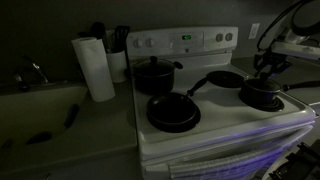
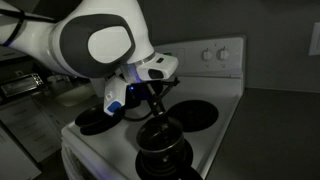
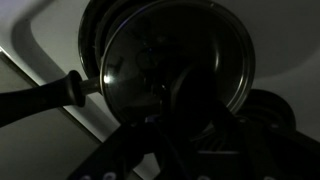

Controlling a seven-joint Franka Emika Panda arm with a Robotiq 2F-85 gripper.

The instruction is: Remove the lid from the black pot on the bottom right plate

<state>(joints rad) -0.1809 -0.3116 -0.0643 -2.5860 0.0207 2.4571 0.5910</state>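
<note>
The small black pot (image 1: 261, 96) sits on the stove's front burner at the right end, its long straight handle (image 3: 45, 102) pointing left in the wrist view. The glass lid (image 3: 175, 45) with its pale metal rim lies on or just over the pot and fills the wrist view; its knob is hidden by the dark fingers. The gripper (image 3: 193, 105) hangs directly over the lid's centre, also seen in both exterior views (image 1: 268, 66) (image 2: 153, 108). The pot shows below it (image 2: 160, 142). The jaws are about half open. The burner is partly hidden under the pot.
On the white stove (image 1: 215, 125) stand a taller black pot (image 1: 154, 74) at the back and a wide frying pan (image 1: 173, 111) in front. A paper towel roll (image 1: 96, 67) stands on the counter beside it. The control panel (image 1: 185, 40) is behind.
</note>
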